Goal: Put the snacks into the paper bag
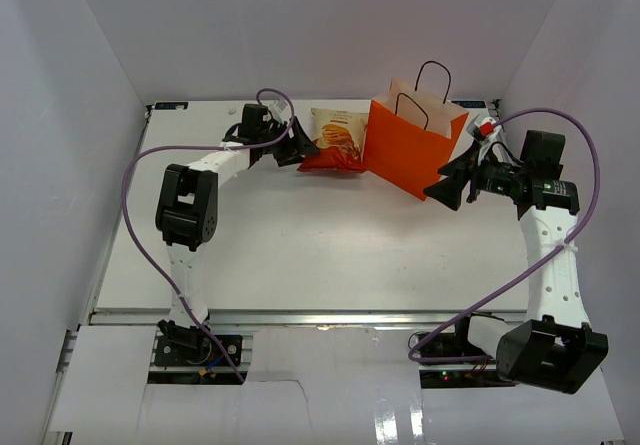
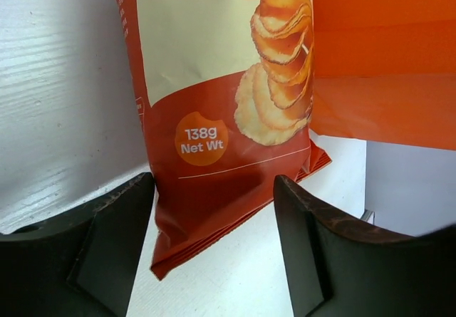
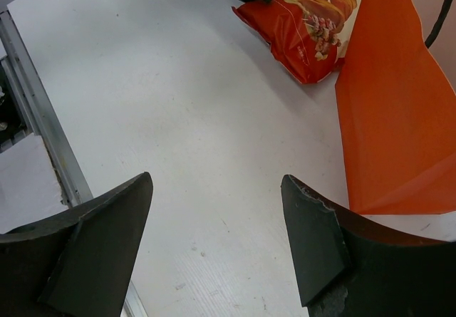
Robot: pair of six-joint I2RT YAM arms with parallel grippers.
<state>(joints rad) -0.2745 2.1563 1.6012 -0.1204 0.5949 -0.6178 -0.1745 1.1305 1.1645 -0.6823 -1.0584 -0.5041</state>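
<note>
The large orange-and-cream chip bag (image 1: 335, 137) is nearly upright at the back of the table, touching the left side of the upright orange paper bag (image 1: 408, 147). My left gripper (image 1: 300, 151) is at the chip bag's left end. In the left wrist view it (image 2: 214, 180) is open, with the bag's red bottom end (image 2: 214, 117) between the fingers; the left finger is against the bag's edge and the right finger stands apart from it. The paper bag (image 2: 385, 68) rises just behind. My right gripper (image 1: 449, 189) hovers open and empty (image 3: 217, 179) beside the paper bag's near right corner (image 3: 399, 117).
Two black loop handles (image 1: 432, 73) stand above the paper bag's open mouth. A small red-and-white part (image 1: 487, 125) sits on my right wrist. White walls enclose the table. A metal rail (image 3: 35, 139) runs along the near edge. Purple cables arc over both arms.
</note>
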